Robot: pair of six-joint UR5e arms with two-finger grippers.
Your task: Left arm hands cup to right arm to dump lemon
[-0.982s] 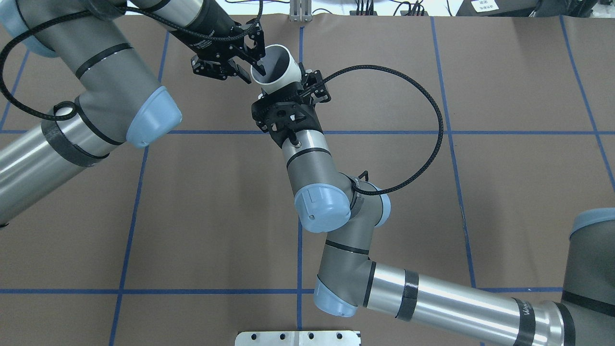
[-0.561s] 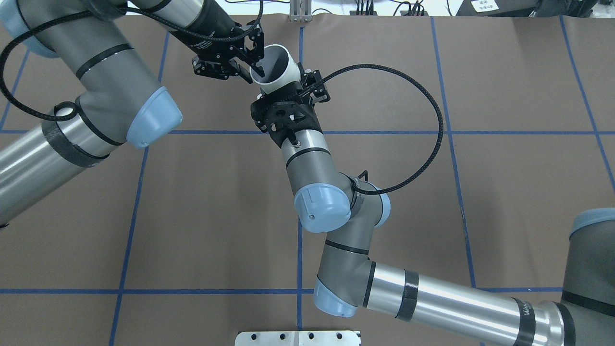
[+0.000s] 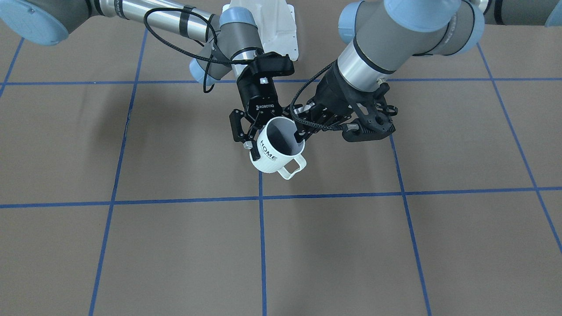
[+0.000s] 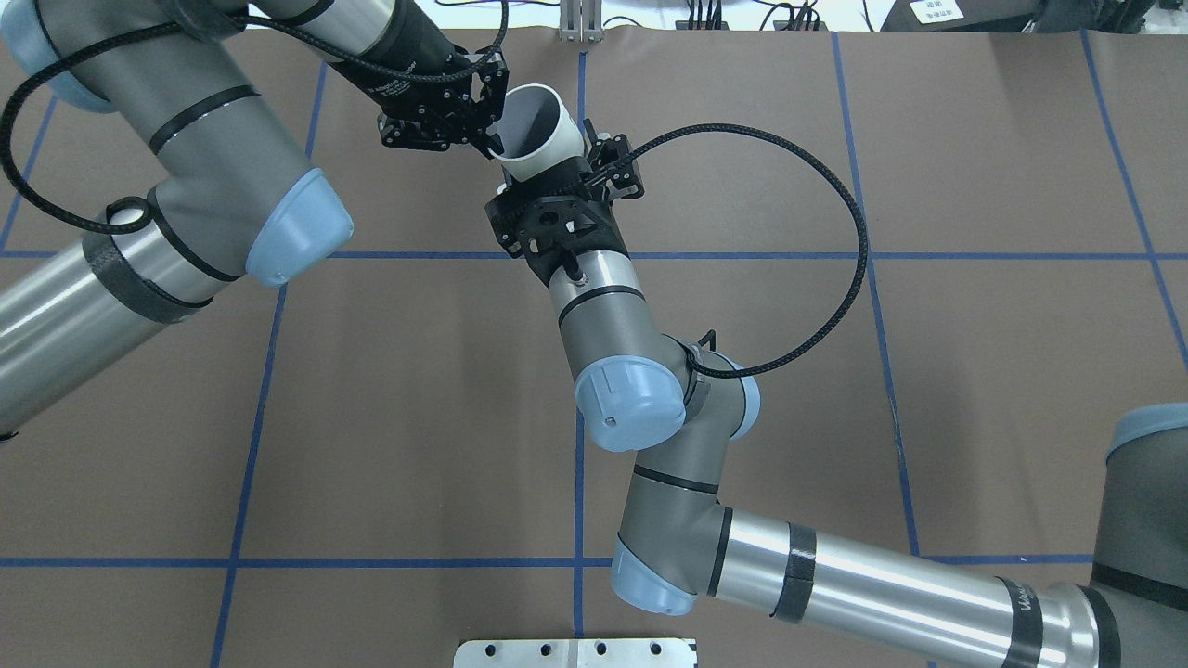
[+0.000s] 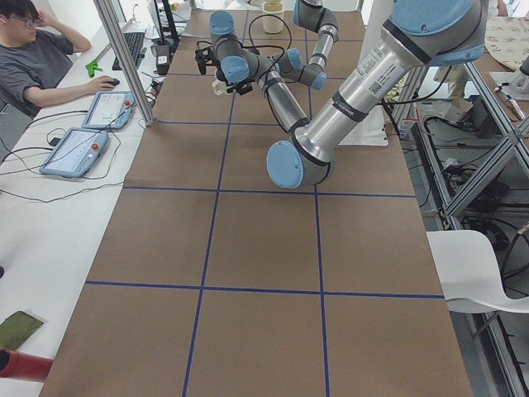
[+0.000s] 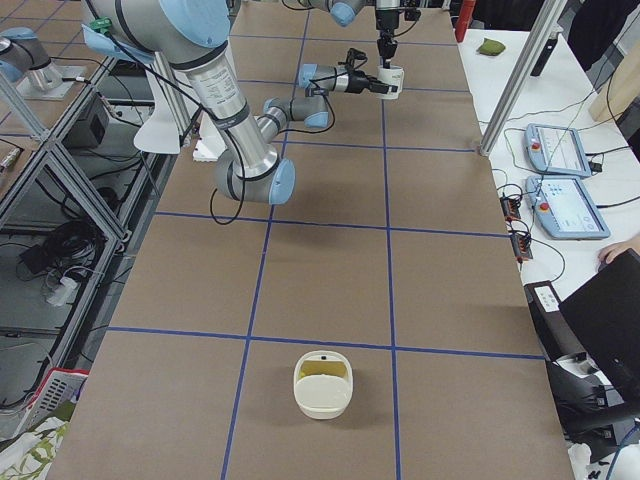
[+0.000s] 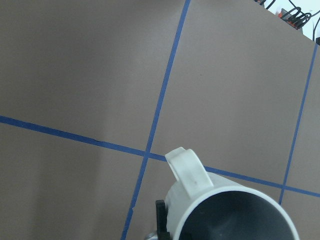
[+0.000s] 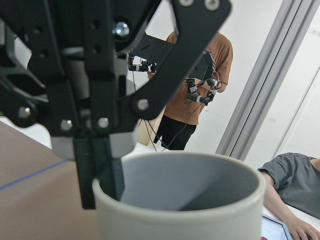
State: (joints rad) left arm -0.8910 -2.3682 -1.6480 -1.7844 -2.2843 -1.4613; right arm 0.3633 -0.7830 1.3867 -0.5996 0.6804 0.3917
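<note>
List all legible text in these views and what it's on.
"HOME": side of the white mug.
"ROBOTIQ": body of the right tool.
White print on the left arm, black wrist section: too small to read.
Lettering on the right arm, dark band: too small to read.

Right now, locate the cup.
In the overhead view the cup hangs above the table's far middle, by the centre tape line, the left gripper on its rim and the right gripper round its body.
</note>
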